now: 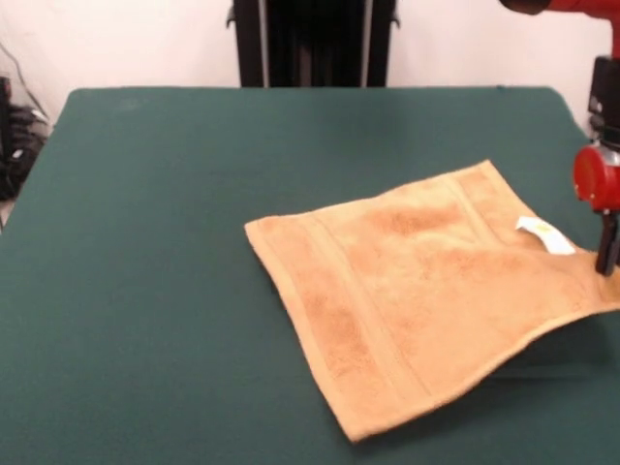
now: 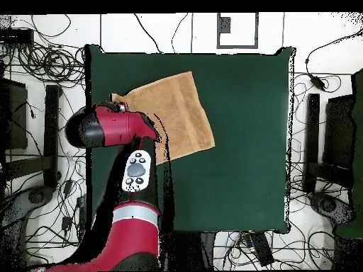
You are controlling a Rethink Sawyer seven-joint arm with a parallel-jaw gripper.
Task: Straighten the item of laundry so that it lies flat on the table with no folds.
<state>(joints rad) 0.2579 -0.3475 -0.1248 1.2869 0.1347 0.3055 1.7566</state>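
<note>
**Towel corner lifted at the table's edge**

My gripper (image 1: pixel 607 254) hung at the 3 o'clock edge of the front view, its black tip right at the towel's (image 1: pixel 417 291) corner there. That corner stood raised off the green table (image 1: pixel 145 242), with a shadow on the cloth beneath it, so I seemed to be pinching the terry-cloth, but the tip was cut by the frame and I could not tell how my fingers stood.

The rest of the tan-orange towel lay spread on the table from the centre toward 4 o'clock in the front view, turned diamond-wise, one corner pointing to 9 o'clock and another to 6 o'clock. Its woven border bands ran along two opposite sides. The small white label (image 1: pixel 542 233) showed on the upper edge, just beside my gripper, toward 10 o'clock of it.

From overhead, the towel (image 2: pixel 174 117) sat toward 10 o'clock on the table (image 2: pixel 241 170), and my red arm (image 2: pixel 117 127) covered its 8 o'clock corner.
</note>
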